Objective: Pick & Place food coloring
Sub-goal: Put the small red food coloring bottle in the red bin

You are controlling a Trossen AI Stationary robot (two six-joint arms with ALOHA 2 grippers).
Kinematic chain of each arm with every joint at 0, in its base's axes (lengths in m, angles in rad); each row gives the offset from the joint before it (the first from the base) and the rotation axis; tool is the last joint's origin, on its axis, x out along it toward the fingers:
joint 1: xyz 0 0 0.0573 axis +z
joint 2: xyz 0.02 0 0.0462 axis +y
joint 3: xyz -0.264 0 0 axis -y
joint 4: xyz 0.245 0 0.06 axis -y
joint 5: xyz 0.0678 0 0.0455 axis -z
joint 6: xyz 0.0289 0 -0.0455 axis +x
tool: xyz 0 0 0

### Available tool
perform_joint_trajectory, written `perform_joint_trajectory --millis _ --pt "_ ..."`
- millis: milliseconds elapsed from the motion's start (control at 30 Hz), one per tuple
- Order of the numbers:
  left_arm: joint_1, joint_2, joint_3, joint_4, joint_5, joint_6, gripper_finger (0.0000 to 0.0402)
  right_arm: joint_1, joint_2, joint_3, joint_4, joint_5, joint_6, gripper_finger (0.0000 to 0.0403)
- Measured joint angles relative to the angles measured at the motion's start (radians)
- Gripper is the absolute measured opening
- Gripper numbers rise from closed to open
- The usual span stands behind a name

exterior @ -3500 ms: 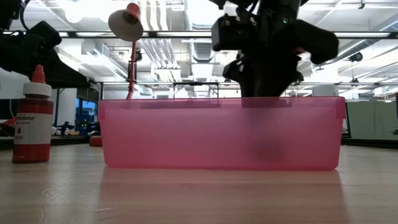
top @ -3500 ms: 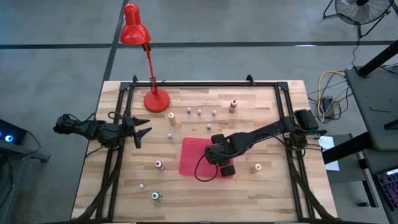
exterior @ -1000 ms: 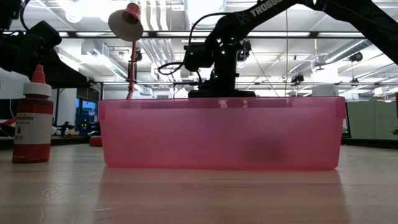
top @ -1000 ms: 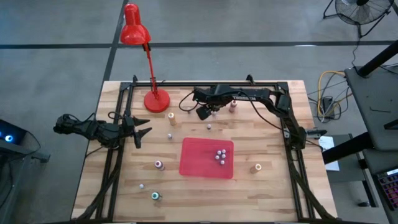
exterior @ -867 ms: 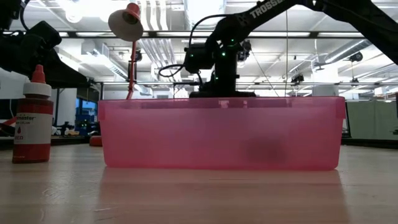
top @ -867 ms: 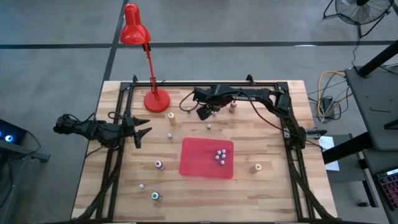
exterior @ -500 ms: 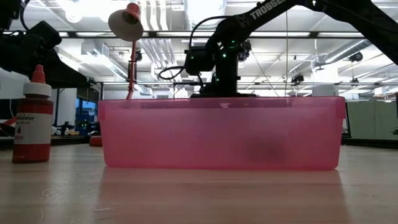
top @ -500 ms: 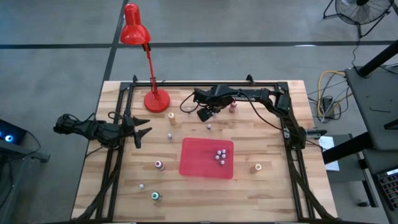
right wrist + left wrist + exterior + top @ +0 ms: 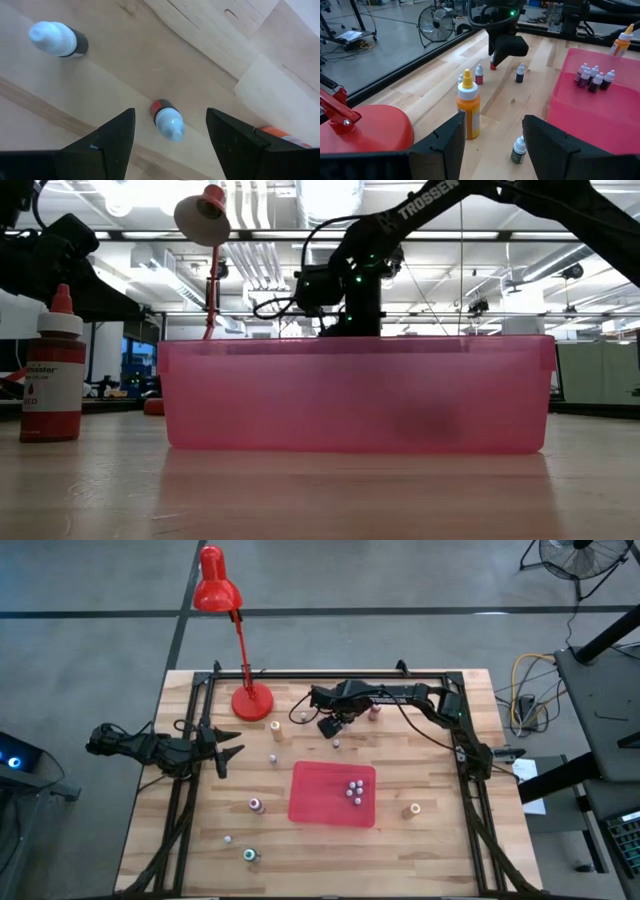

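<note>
Wooden bench (image 9: 420,850) | five tiny bottles (image 9: 354,790) in pink plastic tray (image 9: 315,802), many left | right tool (image 9: 170,131) released above small red white-capped bottle (image 9: 167,119)

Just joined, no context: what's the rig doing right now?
It's sorting food coloring bottles into the pink bin. The right claw is at the table's far side, open and poised above a small red bottle that stands between its fingers, not yet gripped. Five small bottles already sit in the bin. Others are scattered over the table. The left claw waits open at the left edge, holding nothing.
</note>
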Motion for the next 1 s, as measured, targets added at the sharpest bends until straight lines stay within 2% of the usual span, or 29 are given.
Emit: perform_joint_trajectory --millis 233,833,1000 --pt "0.0 0.0 0.0 0.0 0.0 0.0 0.017 0.0 0.002 0.0 0.0 0.0 -0.02 0.021" --pt "0.0 0.0 0.0 0.0 0.0 0.0 0.017 0.0 0.003 0.0 0.005 -0.027 -0.058 0.008" --pt "0.0 0.0 0.0 0.0 0.0 0.0 0.017 0.006 0.003 0.0 0.005 -0.023 -0.112 0.0052"
